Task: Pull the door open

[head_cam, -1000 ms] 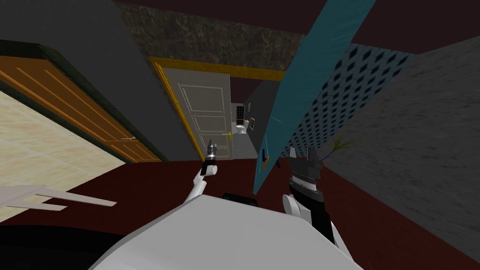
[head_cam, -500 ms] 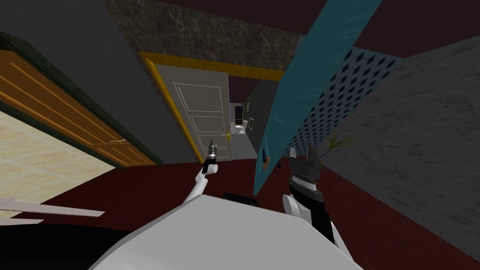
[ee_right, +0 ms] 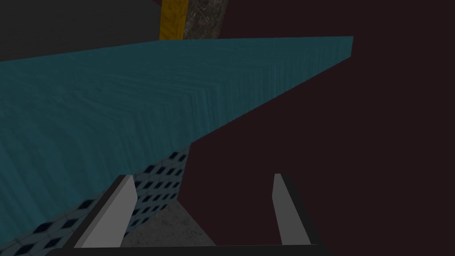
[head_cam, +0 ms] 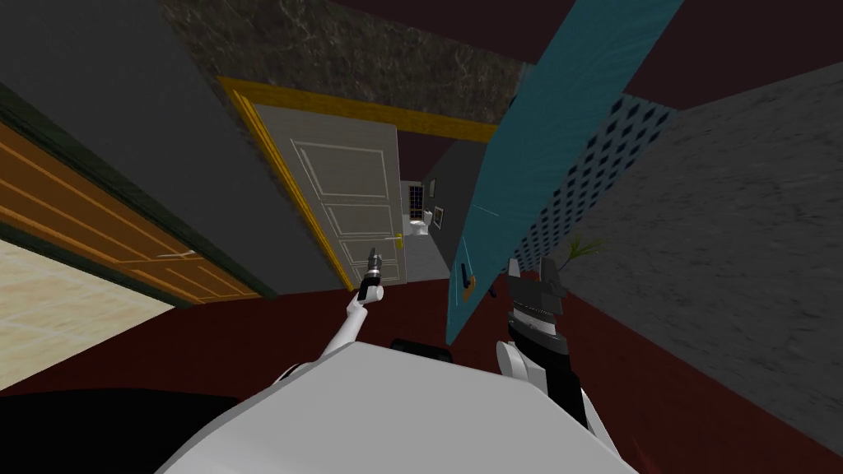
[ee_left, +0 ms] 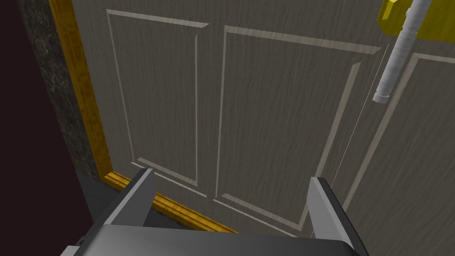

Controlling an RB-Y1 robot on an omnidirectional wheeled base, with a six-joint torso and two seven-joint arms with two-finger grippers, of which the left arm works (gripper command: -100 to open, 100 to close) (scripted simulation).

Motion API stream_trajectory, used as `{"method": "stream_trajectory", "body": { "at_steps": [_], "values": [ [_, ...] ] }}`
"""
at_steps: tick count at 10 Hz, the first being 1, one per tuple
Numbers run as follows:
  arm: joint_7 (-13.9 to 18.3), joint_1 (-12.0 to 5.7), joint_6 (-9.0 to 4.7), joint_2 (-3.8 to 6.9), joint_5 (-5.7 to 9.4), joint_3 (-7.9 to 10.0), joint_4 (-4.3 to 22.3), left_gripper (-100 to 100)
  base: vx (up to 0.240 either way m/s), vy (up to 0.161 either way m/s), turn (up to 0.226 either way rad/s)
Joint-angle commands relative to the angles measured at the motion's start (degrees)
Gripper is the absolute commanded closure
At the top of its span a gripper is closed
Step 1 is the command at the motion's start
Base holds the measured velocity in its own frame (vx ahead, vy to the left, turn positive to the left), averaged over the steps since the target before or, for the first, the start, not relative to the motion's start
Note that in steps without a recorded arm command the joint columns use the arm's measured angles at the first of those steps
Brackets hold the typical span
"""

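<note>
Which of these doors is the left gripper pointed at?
The grey door in the yellow frame. The teal door is by the right gripper, and the orange door is off to the left.

Teal door [head_cam: 535, 156] ajar right; wooden door [head_cam: 99, 239] left; toilet [head_cam: 419, 224] beyond.

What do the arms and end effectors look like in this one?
The left arm is slim and white with a dark wrist joint. The right arm is black near the wrist, ribbed in light grey, with a rounded white joint below. The left end effector and right end effector each have two thin, light grey, blade-like fingers on a dark box.
</note>
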Motion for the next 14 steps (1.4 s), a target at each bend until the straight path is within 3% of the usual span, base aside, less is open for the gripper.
{"method": "stream_trajectory", "body": {
  "at_steps": [1,2,4,5,6,9,11,13,14],
  "values": [
    [-1.07,-2.07,0.04,0.30,0.61,0.60,2.86,-100,0.046,0.051,-0.073],
    [-1.07,-2.07,0.04,0.30,0.61,0.60,3.80,-100,0.036,0.044,-0.045],
    [-2.77,-5.17,0.21,0.78,1.65,1.60,7.84,-100,0.059,0.056,-0.103],
    [-2.77,-5.17,0.21,0.78,1.65,1.60,9.17,-100,0.043,0.053,-0.056],
    [-3.60,-6.68,0.30,1.00,2.16,2.08,10.88,-100,0.040,0.038,-0.066],
    [-4.39,-8.14,0.38,1.21,2.65,2.54,14.29,-100,0.034,0.046,-0.054],
    [-5.98,-11.03,0.54,1.63,3.62,3.47,18.13,-100,0.047,0.051,-0.089],
    [-5.98,-11.03,0.54,1.63,3.62,3.47,19.29,-100,0.035,0.036,-0.020],
    [-6.70,-12.35,0.62,1.80,4.06,3.89,21.41,-100,0.028,0.027,-0.061]
  ]
}}
